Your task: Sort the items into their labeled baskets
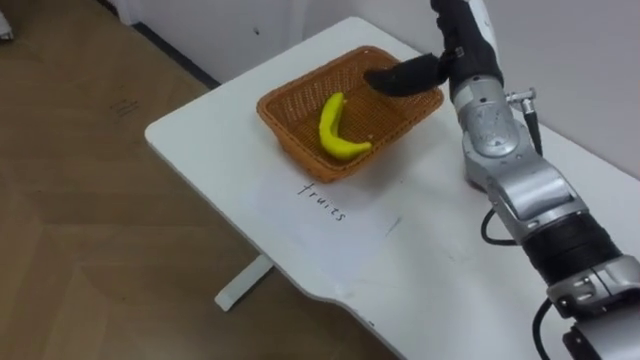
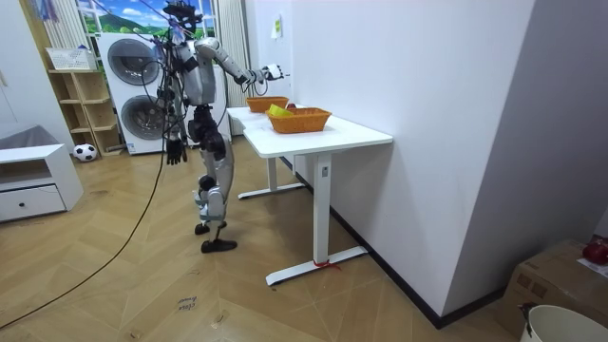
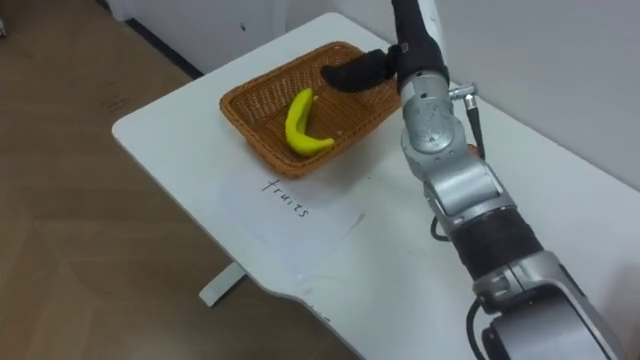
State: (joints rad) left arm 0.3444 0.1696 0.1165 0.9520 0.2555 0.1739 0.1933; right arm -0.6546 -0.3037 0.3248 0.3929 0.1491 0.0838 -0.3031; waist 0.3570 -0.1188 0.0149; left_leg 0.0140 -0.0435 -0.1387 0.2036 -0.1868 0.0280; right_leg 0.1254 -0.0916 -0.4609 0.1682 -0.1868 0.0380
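Note:
A yellow banana (image 1: 335,128) lies inside a brown wicker basket (image 1: 295,148) near the far corner of the white table (image 1: 220,150). My right arm reaches in from the lower right. Its dark right hand (image 1: 405,75) hovers over the basket's far right rim, thumb pointing left and fingers pointing away, with nothing in them. In the room view I stand at the table's far end, with the right hand (image 2: 258,76) stretched over the baskets. My left hand (image 2: 174,152) hangs by my side.
A handwritten label (image 1: 322,199) is on the table just in front of the basket. In the room view two wicker baskets (image 2: 299,120) stand on the table, against the wall. Wood floor lies beyond the table's left edge, and a washing machine (image 2: 133,90) stands behind me.

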